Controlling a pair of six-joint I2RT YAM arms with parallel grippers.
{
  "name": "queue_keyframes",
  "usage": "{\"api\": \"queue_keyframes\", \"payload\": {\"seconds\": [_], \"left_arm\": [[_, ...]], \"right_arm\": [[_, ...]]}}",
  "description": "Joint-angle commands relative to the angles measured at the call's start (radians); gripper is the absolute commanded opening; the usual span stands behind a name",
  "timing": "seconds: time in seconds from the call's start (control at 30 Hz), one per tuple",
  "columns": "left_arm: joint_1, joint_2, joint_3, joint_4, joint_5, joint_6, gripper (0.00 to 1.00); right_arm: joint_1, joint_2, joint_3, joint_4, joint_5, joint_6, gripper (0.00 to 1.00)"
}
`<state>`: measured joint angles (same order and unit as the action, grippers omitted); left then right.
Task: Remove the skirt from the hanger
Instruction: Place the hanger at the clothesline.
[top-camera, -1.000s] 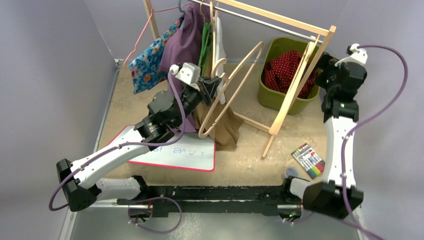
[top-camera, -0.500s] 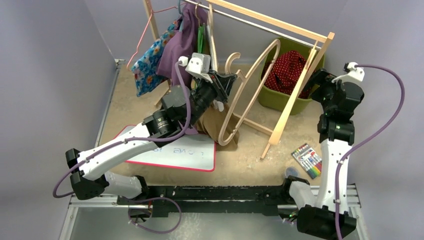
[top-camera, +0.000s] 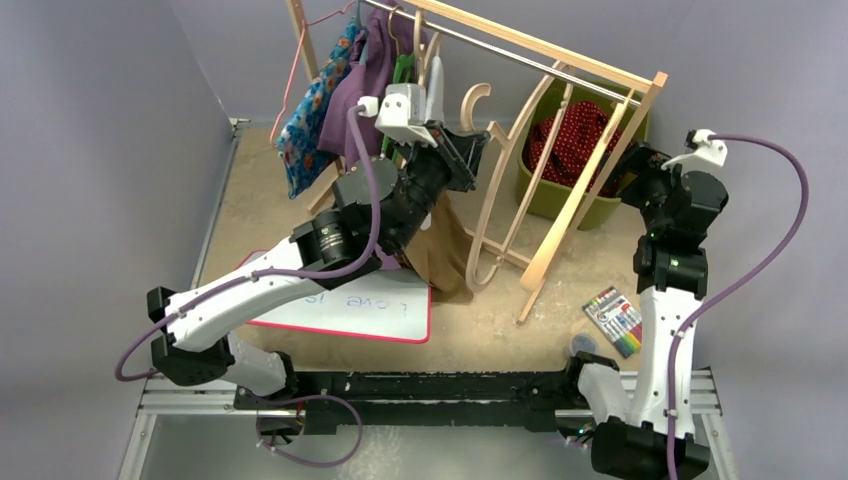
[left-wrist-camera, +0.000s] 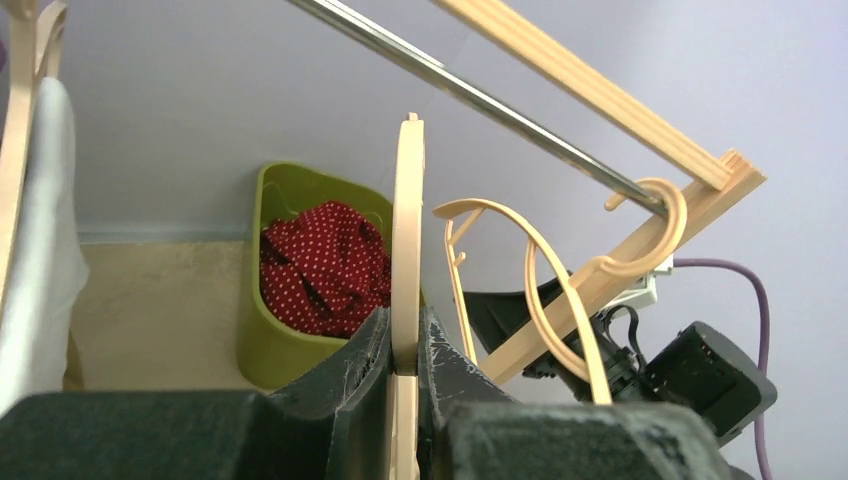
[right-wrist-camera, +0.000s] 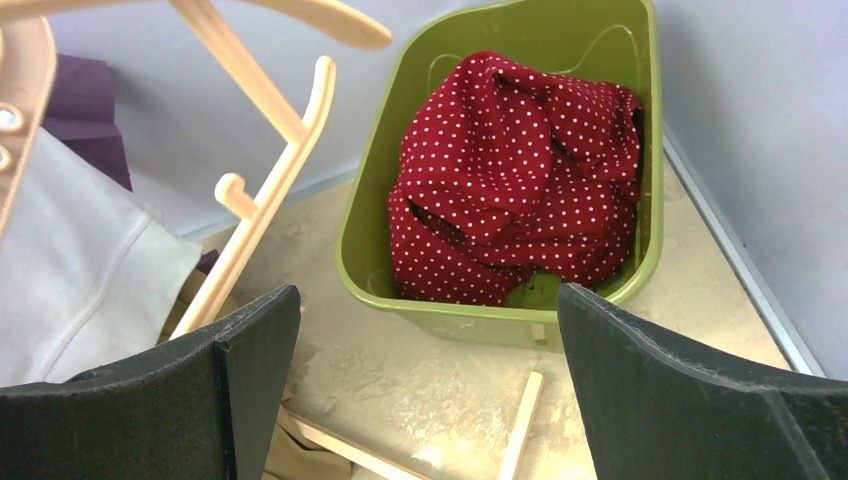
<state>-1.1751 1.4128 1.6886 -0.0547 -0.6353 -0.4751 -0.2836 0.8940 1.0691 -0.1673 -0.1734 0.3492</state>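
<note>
My left gripper (top-camera: 468, 150) (left-wrist-camera: 405, 345) is shut on the thin edge of a pale wooden hanger (top-camera: 505, 185) (left-wrist-camera: 406, 230). It holds the hanger high beside the rack's metal rail (left-wrist-camera: 470, 95), and the hook (top-camera: 478, 100) points up. A tan garment hangs from the rack beside the left arm, beside the hanger's lower tip; whether they touch I cannot tell. My right gripper (top-camera: 640, 168) (right-wrist-camera: 425, 385) hangs wide open with nothing between its fingers, just in front of the green bin (right-wrist-camera: 365, 235).
The wooden rack (top-camera: 590, 175) stands across the back with floral (top-camera: 305, 120), purple (top-camera: 355, 90) and white (right-wrist-camera: 80, 270) garments. Another wooden hanger (left-wrist-camera: 560, 290) hooks near the rail's end. Red dotted cloth (right-wrist-camera: 510, 170) fills the bin. A whiteboard (top-camera: 370, 305) and marker pack (top-camera: 617, 320) lie near the front.
The left arm has raised the hanger up and to the right, toward the rail, while the tan garment stays hanging on the rack. The right arm has drawn back slightly, still open.
</note>
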Motion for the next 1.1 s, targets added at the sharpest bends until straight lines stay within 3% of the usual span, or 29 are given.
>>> {"api": "queue_keyframes", "payload": {"seconds": [0.0,0.37,0.63,1.07], "left_arm": [[-0.006,0.058,0.128,-0.025,-0.063,0.037,0.0],[-0.006,0.232,0.383,-0.059,0.014,0.025,0.0],[-0.004,0.303,0.48,-0.064,0.083,-0.056,0.0],[0.052,0.35,0.542,-0.048,0.231,-0.263,0.0]], "right_arm": [[0.0,-0.003,0.046,0.006,0.055,0.007,0.99],[0.0,-0.042,0.227,-0.055,0.067,0.025,0.99],[0.0,-0.105,0.463,-0.075,0.086,0.034,0.99],[0.0,-0.184,0.542,-0.093,0.098,0.026,0.99]]}}
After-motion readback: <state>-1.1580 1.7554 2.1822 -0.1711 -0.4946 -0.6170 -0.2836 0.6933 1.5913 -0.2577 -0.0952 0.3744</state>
